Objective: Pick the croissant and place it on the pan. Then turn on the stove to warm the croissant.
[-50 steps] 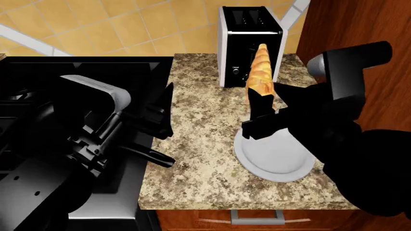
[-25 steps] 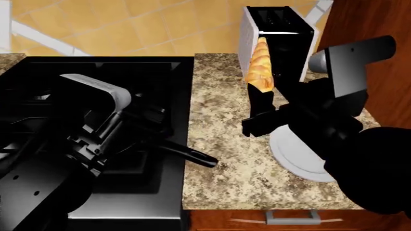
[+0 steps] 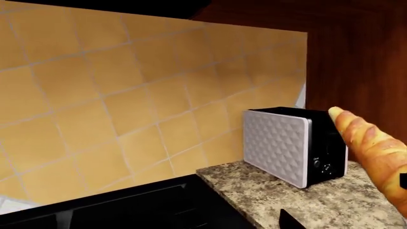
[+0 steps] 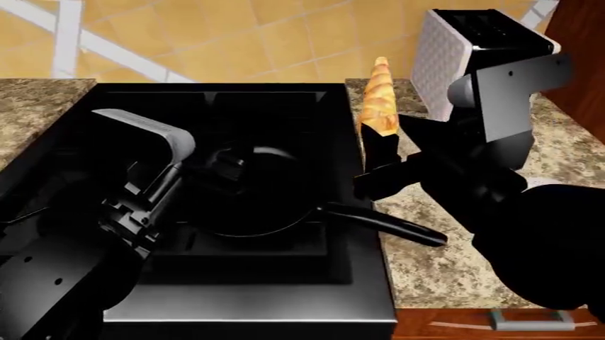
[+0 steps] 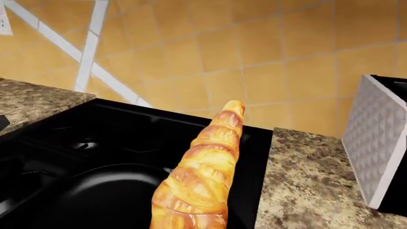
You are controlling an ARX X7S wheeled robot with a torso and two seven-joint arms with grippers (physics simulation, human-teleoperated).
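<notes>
Right jaws (image 4: 383,152) clamp the croissant (image 4: 378,99) upright, now beside the stove (image 4: 236,106); left jaws unclear.

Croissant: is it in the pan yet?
Not yet. The croissant stands upright in the right gripper, held above the counter edge beside the stove; the pan holds nothing.

Right arm reached in from the right of the head view, forearm bent toward centre. Right gripper (image 4: 382,145) was raised, fingers clamped on the lower end of the croissant (image 4: 379,99), held upright. Left arm lay low at the left; left gripper (image 4: 227,170) pointed forward, its jaw state indiscernible.
</notes>
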